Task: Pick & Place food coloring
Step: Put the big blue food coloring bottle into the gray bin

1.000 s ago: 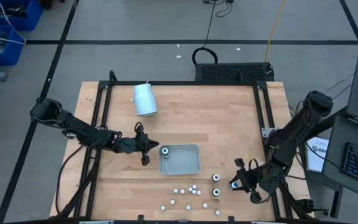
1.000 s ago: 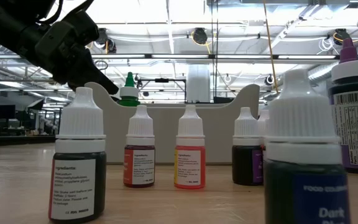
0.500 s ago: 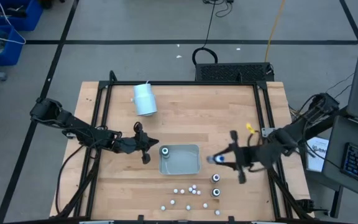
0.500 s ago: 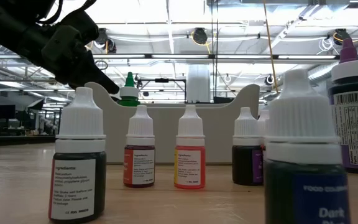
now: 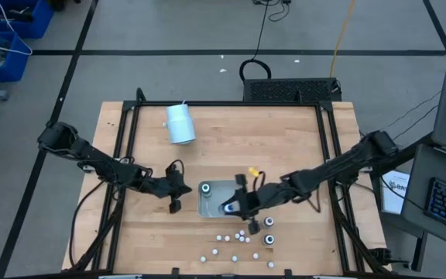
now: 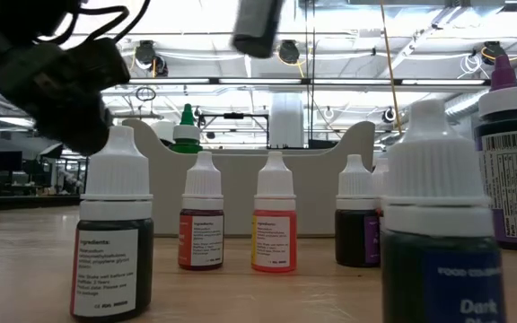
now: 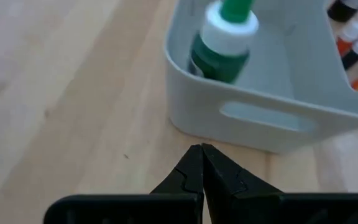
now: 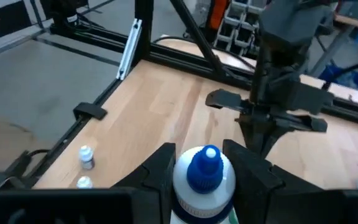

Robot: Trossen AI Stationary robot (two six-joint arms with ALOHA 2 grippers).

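Observation:
A grey tray [image 5: 238, 203] sits mid-table, with a green-capped bottle [image 5: 205, 188] standing in its left end, also visible in the left wrist view [image 7: 225, 40]. My right gripper [image 5: 231, 208] reaches over the tray, shut on a blue-tipped food coloring bottle [image 8: 204, 177]. My left gripper [image 5: 173, 203] is shut just outside the tray's left wall [image 7: 260, 112] and holds nothing. Two dark bottles [image 5: 269, 230] and several small white-capped ones [image 5: 238, 236] stand on the table near the tray's front; the low view shows them up close [image 6: 115, 233]. My right gripper pinches the blue-tipped bottle between its two fingers [image 8: 160, 171], one on each side of its white shoulder [image 8: 185, 186] just below the blue tip. The bottle is upright and lifted clear above the tray. The lower body lies outside the frame.
A white cylinder [image 5: 180, 124] lies near the table's far left. Black frame rails [image 5: 126, 147] run along the table's edges. Bare wood [image 5: 269, 147] lies between the tray and the far edge. The two arms are close together at the tray.
My right gripper has swept from the table's near right corner leftward to above the tray, carrying the blue-tipped bottle lifted clear. My left gripper has drawn back a little from the tray, toward the near edge.

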